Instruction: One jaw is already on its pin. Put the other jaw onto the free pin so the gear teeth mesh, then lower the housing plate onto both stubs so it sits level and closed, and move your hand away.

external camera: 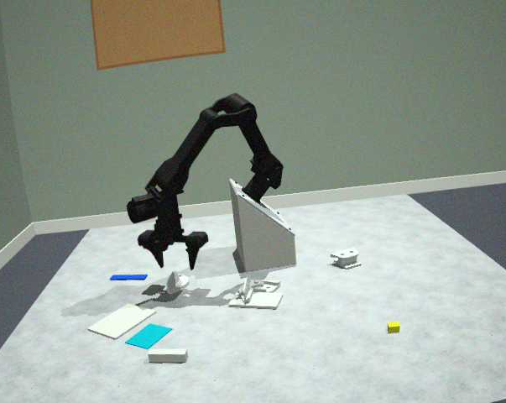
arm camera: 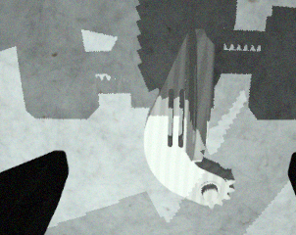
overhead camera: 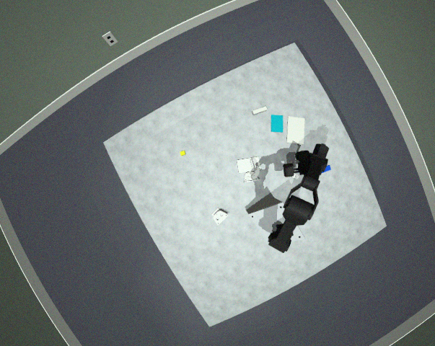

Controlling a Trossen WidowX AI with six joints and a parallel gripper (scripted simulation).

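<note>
My gripper (external camera: 176, 268) (arm camera: 178, 164) is open and empty, pointing down above the loose white jaw (external camera: 175, 282) (arm camera: 160, 159). This jaw lies on the table between and below the fingers, its curved shell raised; its toothed end with a round hole is toward the lower right in the wrist view. The white base (overhead camera: 244, 165) (external camera: 266, 301) stands apart, with the other jaw (external camera: 246, 291) on it. The free pin is too small to make out. The white housing plate (overhead camera: 219, 216) (external camera: 346, 257) sits apart on the table, two holes in its top.
The arm's wedge-shaped mount (external camera: 266, 243) stands behind the base. A cream panel (overhead camera: 296, 129) (external camera: 122, 321), a teal sheet (overhead camera: 276, 123) (external camera: 148, 335) and a cream bar (overhead camera: 259, 109) (external camera: 168, 356) lie nearby. A blue strip (external camera: 128, 277) lies beyond the gripper; a yellow cube (overhead camera: 182, 153) (external camera: 393, 327) is farther off.
</note>
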